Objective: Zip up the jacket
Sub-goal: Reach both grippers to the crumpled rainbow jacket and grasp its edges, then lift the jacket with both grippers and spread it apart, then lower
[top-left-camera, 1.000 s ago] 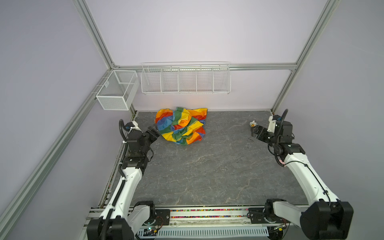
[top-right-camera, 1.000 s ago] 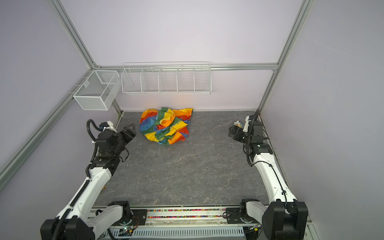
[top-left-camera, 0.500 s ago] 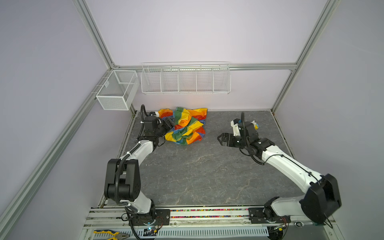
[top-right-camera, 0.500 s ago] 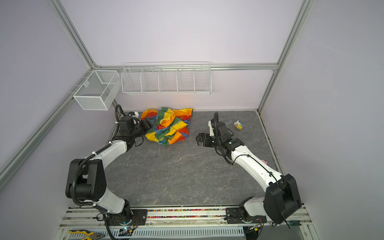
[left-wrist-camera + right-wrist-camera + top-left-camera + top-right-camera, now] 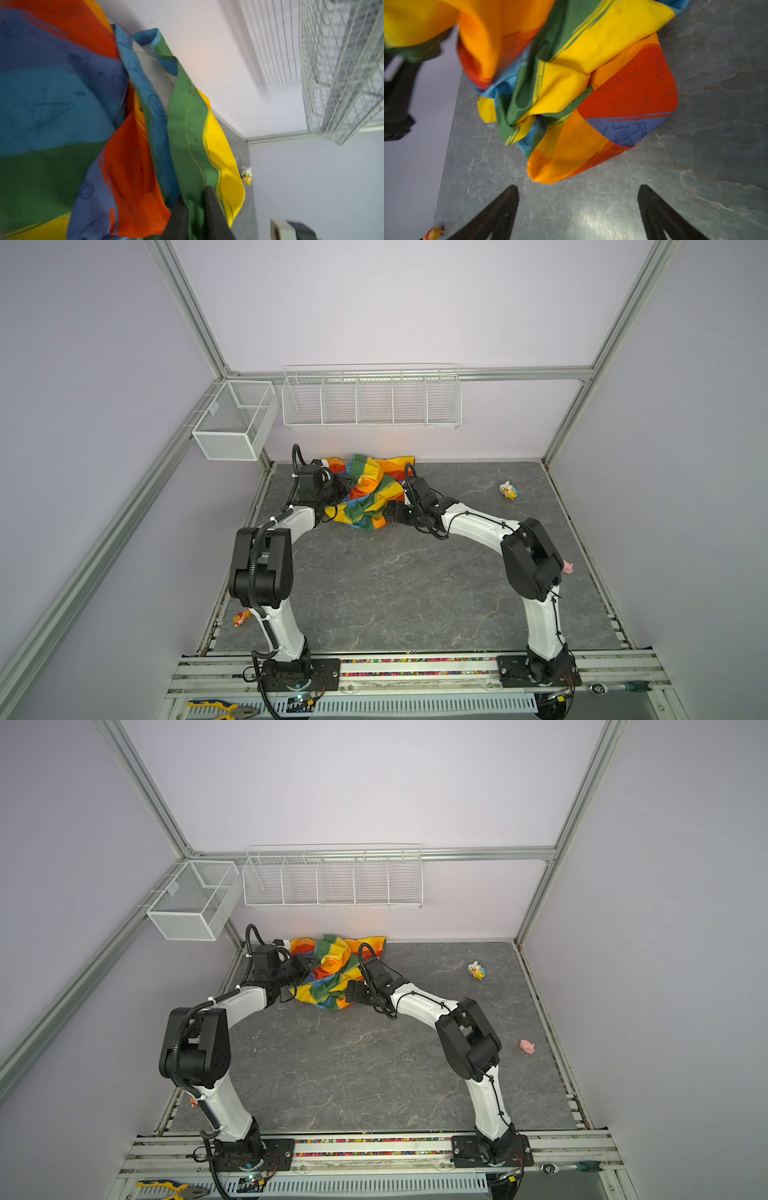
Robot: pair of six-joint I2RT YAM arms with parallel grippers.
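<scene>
The jacket (image 5: pixel 370 493) (image 5: pixel 332 974) lies crumpled against the back wall in both top views, a heap of red, orange, yellow, green and blue stripes. No zipper shows. My left gripper (image 5: pixel 338 489) (image 5: pixel 305 966) is at the heap's left side. In the left wrist view it (image 5: pixel 196 195) is shut on a green fold of the jacket (image 5: pixel 62 104). My right gripper (image 5: pixel 388 512) (image 5: pixel 351 992) sits at the heap's front right edge. In the right wrist view it (image 5: pixel 578 190) is open and low over bare table, just short of an orange corner of the jacket (image 5: pixel 591 83).
A white-yellow toy (image 5: pixel 508 490) (image 5: pixel 476 970) stands at the back right. A pink pig toy (image 5: pixel 527 1046) lies by the right edge, and a small orange toy (image 5: pixel 242 618) by the left edge. Wire baskets (image 5: pixel 235 418) (image 5: pixel 370 398) hang on the walls above the jacket.
Both arms swung in from the sides to the jacket. The left gripper shut on a green fold. The right gripper came up to the heap's front edge, still open.
</scene>
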